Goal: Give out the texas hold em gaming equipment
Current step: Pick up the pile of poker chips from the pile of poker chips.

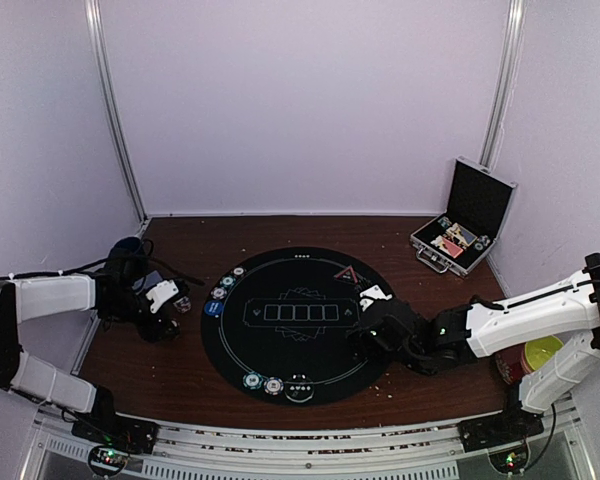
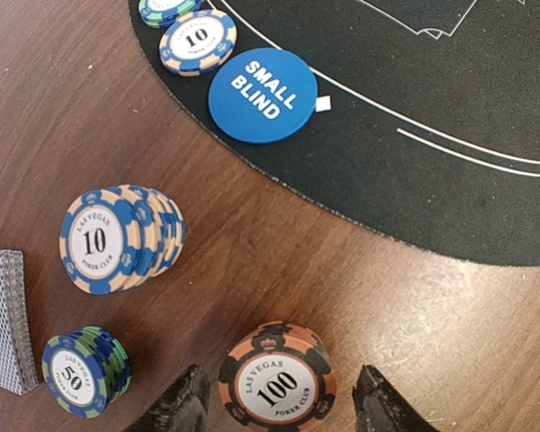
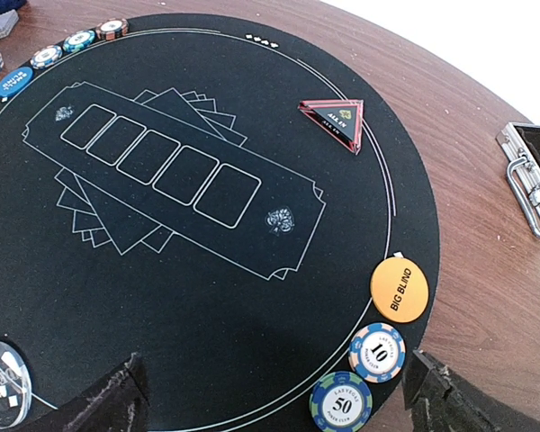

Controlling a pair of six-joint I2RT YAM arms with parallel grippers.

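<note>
A black-and-orange chip stack (image 2: 277,382) printed "LAS VEGAS 100 POKER CLUB" lies on bare wood just off the mat's left edge. It sits between the fingers of the left pincer (image 2: 279,403). That pincer stands partly open, a sliver of wood shows on each side of the stack, and it has hold of nothing.

Near it lie a fanned stack (image 2: 108,238) of blue chips marked "10", a blue-green stack (image 2: 81,371) marked "50", and the edge of a grey-backed card deck (image 2: 2,319). On the mat's rim sits the blue disc (image 2: 263,94), lettered "SMALL BLIND".

On the opposite rim the orange disc (image 3: 400,290) reads "BIG BLIND". A ten chip (image 3: 377,352) and a fifty chip (image 3: 341,404) lie just beside it. The red triangle marker (image 3: 335,122) lies farther along the rim, and its lettering is too small to read. The right pincer (image 3: 274,382) hovers over this side, spread wide and empty.

The round black mat (image 1: 290,330) carries white lines, with five card boxes in a row. It lies on a scuffed dark-brown wooden table (image 1: 190,240). Pale walls (image 1: 300,100) with metal corner posts close in the table. An open silver-edged case (image 1: 465,225) stands at the far right corner.
</note>
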